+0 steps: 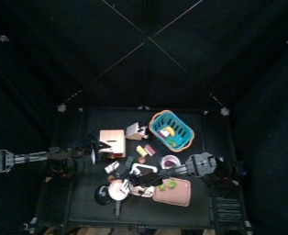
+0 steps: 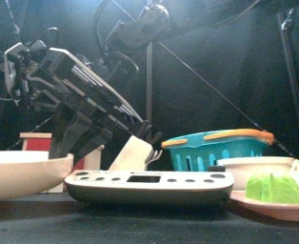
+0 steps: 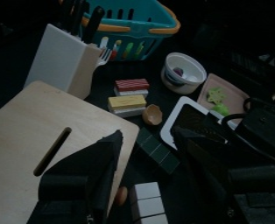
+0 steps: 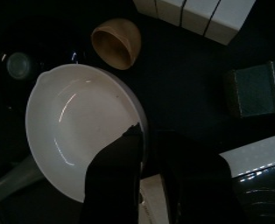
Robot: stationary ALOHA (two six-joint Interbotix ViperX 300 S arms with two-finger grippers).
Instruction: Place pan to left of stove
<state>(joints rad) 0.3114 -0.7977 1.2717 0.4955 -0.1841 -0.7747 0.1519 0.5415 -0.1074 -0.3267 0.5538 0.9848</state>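
1. Right claw [image 4: 155, 140]: its jaws are seen spread, one over the inside of the pan [image 4: 75, 122], the other outside its rim. Whether either jaw touches the rim cannot be told.
2. The pan is noted directly beneath this claw: round, white, shallow, set flat on the dark surface [image 4: 199, 61].
3. Just beyond the pan's far rim from the claw, a small wooden bowl [image 4: 116, 42] is seen, apart from the pan.
4. Further out from the claw, a row of white blocks [image 4: 204, 13] is noted. Off to the side, a dark green block [image 4: 259, 87] is seen.
5. In the front view the stove [image 2: 149, 188] is found as a low white block with a dark underside. The pan is seen just to its left, with a narrow gap between them.
6. Left claw [image 3: 158, 144]: the jaws are held spread, with nothing gripped between them, above the surface and well apart from the pan.
7. Beside one jaw of the left claw, a pale wooden box [image 3: 46, 131] is recorded; the stove lies just ahead of the other jaw.
8. Ahead of the left claw, past the box, a white knife block [image 3: 64, 57] is seen upright.
9. Farthest out, a teal basket [image 3: 134, 22] is noted, with a white cup [image 3: 181, 72] nearer.
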